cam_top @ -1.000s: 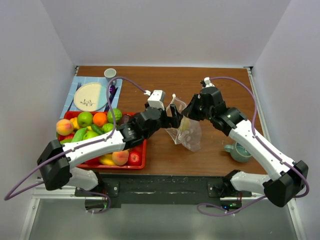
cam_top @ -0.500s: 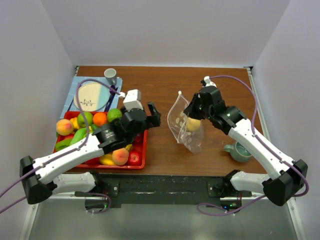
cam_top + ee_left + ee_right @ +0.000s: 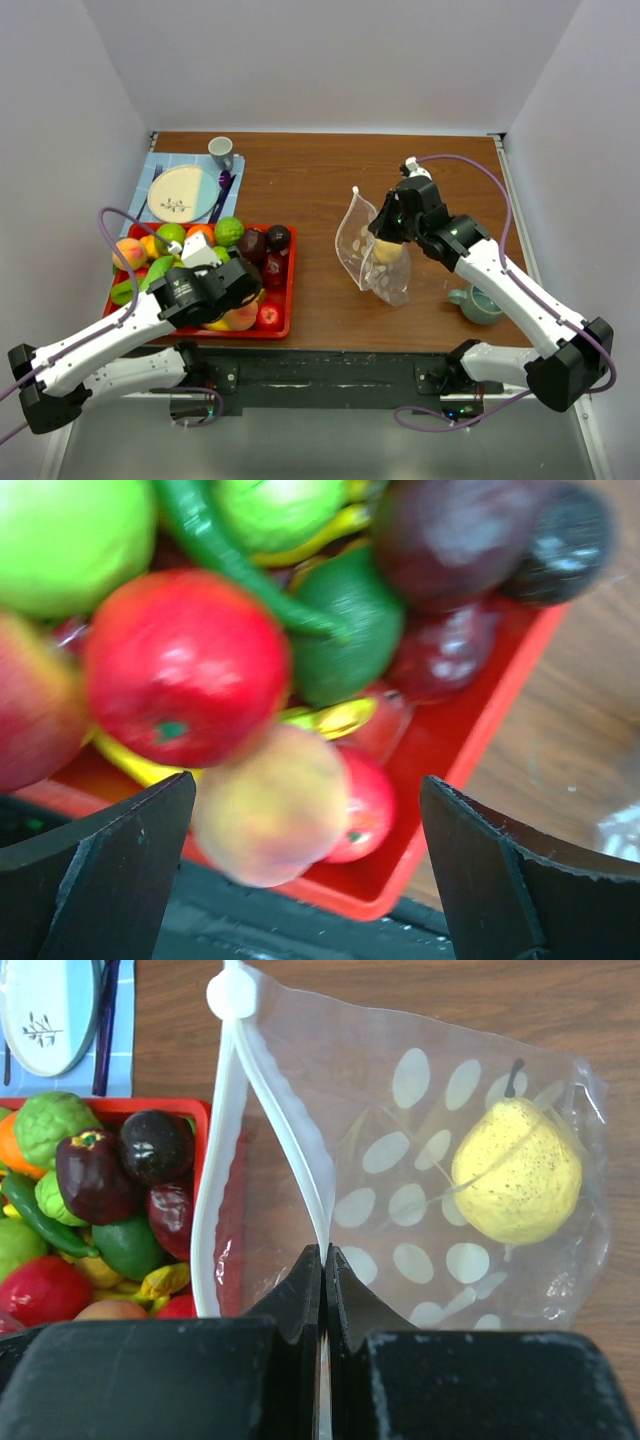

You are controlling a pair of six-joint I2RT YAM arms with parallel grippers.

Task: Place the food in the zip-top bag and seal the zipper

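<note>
The clear polka-dot zip-top bag (image 3: 372, 255) stands at mid table with its mouth open to the left, and a yellow pear (image 3: 516, 1172) lies inside. My right gripper (image 3: 323, 1252) is shut on the pale zipper (image 3: 290, 1125) of the near mouth edge and holds the bag up. The food fills a red tray (image 3: 284, 302) at the left. My left gripper (image 3: 305, 865) is open and empty above the tray's near right corner, over a peach (image 3: 272, 805) and a red apple (image 3: 362, 805). In the top view it (image 3: 232, 300) hovers over the tray's front.
A grey mug (image 3: 478, 302) stands right of the bag. A blue mat with a plate (image 3: 180, 192), cutlery and a small cup (image 3: 221, 151) lies at the back left. Dark plums (image 3: 266, 241) sit at the tray's far right.
My left arm has pulled back from the bag to over the tray's front, gripper open and empty. The right gripper keeps its hold on the bag's edge; the bag shifted slightly.
</note>
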